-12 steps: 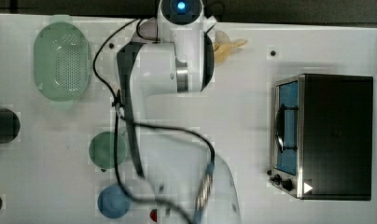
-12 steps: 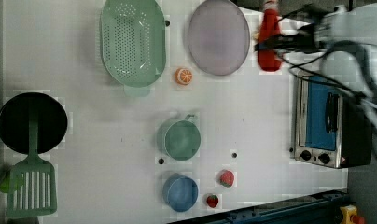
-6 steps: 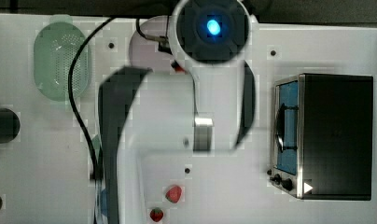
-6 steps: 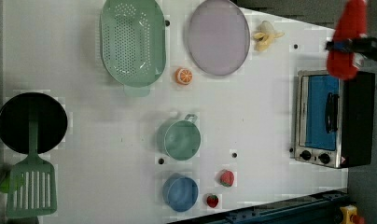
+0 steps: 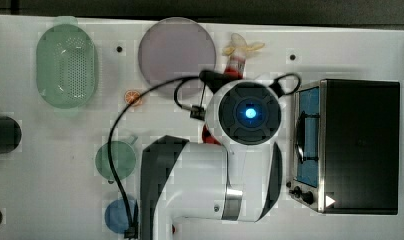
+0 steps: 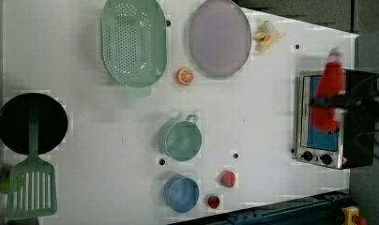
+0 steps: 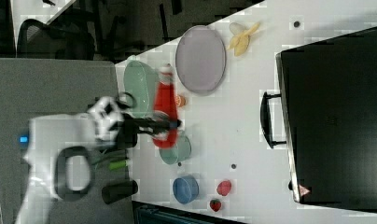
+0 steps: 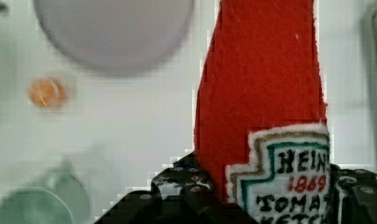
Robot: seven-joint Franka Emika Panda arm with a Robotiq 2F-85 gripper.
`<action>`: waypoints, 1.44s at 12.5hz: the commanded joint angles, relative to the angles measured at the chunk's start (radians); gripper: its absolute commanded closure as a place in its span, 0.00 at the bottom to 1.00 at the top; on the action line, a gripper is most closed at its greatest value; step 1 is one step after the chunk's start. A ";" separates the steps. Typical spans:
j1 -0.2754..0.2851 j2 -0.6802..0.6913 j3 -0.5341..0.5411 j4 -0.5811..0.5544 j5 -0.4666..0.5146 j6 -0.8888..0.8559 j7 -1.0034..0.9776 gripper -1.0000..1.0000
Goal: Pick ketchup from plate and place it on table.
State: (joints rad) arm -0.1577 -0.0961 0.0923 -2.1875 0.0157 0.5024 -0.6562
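Ketchup (image 7: 166,109): held aloft, clear of the plate (image 6: 219,37), red felt body seen large in the wrist view, white label low on it
Gripper (image 7: 170,125): clamped across the ketchup's lower body
Plate: bare, lying beside the green basket (image 6: 133,42)
Table (image 6: 253,117): white, an orange slice (image 6: 185,76) lying near the plate's rim
Oven (image 6: 326,122): seen behind the ketchup in the left view

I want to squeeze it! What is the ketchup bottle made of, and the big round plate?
The ketchup looks like soft red felt: fuzzy surface, stitched label. So it is probably a fabric toy. The plate looks like smooth matte plastic, pale mauve-grey, though it could be ceramic.
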 commanded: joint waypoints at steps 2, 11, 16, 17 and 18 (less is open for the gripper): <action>-0.010 0.021 -0.024 -0.207 0.004 0.189 0.041 0.41; -0.008 0.303 -0.017 -0.278 0.004 0.557 0.040 0.06; -0.008 0.180 -0.006 -0.250 0.004 0.491 0.195 0.00; -0.008 0.126 -0.003 -0.237 0.004 0.451 0.239 0.00; -0.007 0.069 0.000 -0.218 0.004 0.413 0.299 0.00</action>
State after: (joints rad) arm -0.1709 0.0500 0.0820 -2.4727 0.0155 0.9346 -0.4880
